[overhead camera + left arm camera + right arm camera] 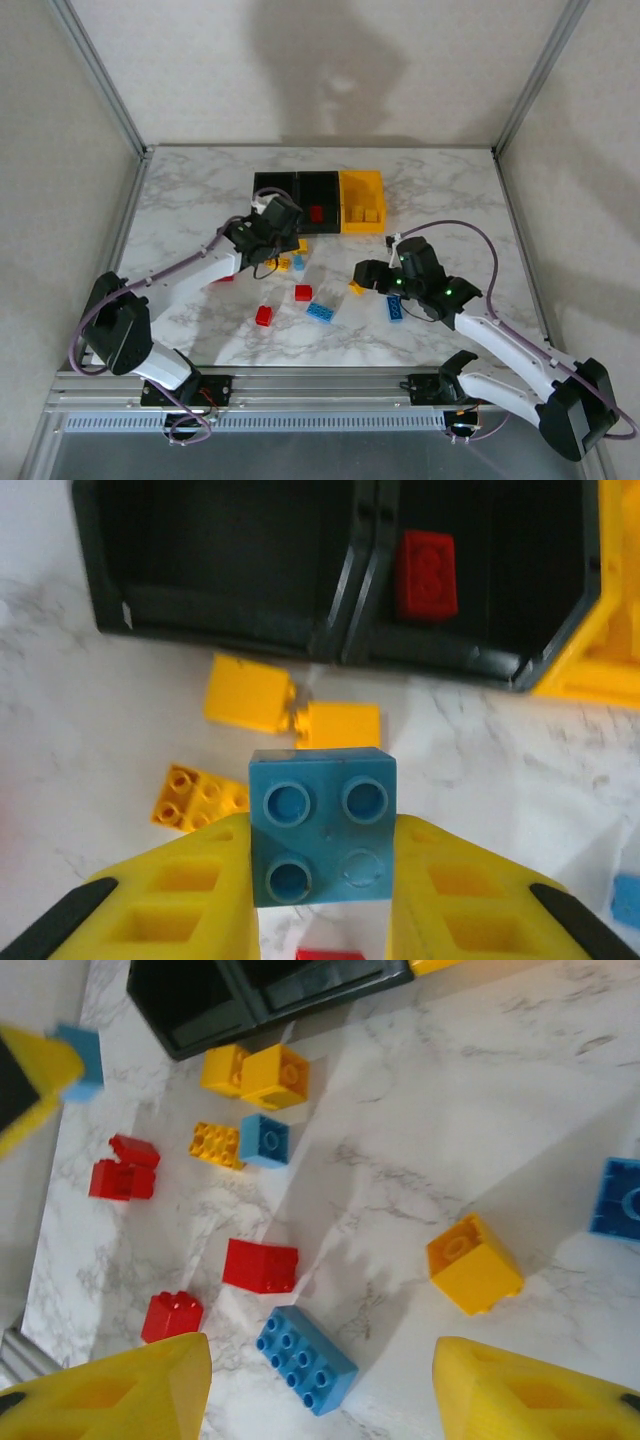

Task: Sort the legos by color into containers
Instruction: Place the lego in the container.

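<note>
Clamped on a blue brick (322,830), the left pincer (322,880) looks mid-delivery and next needs to reach the leftmost black bin (200,615); the right pincer (320,1380) hangs apart.

White arms (200,268), black joints (125,330), purple cables (455,222), yellow fingers (170,900).

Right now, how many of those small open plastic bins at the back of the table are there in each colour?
Black open-top rectangular plastic bins: 2
Yellow open-top rectangular plastic bin: 1
Total: 3
</note>
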